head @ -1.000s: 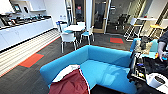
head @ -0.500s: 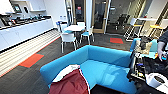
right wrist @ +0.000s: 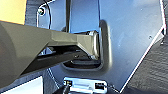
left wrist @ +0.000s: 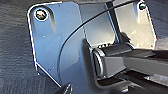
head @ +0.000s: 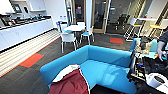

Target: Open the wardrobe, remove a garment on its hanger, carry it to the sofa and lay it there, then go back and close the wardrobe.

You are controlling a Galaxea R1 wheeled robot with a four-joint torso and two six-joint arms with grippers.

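Note:
The bright blue L-shaped sofa (head: 105, 67) stands right in front of me in the head view, its seat partly hidden. The maroon garment (head: 72, 83) with a white sleeve (head: 65, 71) hangs or lies at the sofa's near left end, at the lower edge of the view. I cannot tell whether it rests on the sofa or is still held up. The cloth hides the hanger. The two wrist views show my own light grey plates and dark bars over grey carpet, with no fingers to make out.
A person's arm (head: 162, 42) and a dark equipment cart (head: 147, 70) crowd the sofa's right end. Beyond the sofa stand white chairs around a round table (head: 73, 28). A kitchen counter (head: 22, 27) runs along the left wall. An orange carpet patch (head: 31, 60) lies left.

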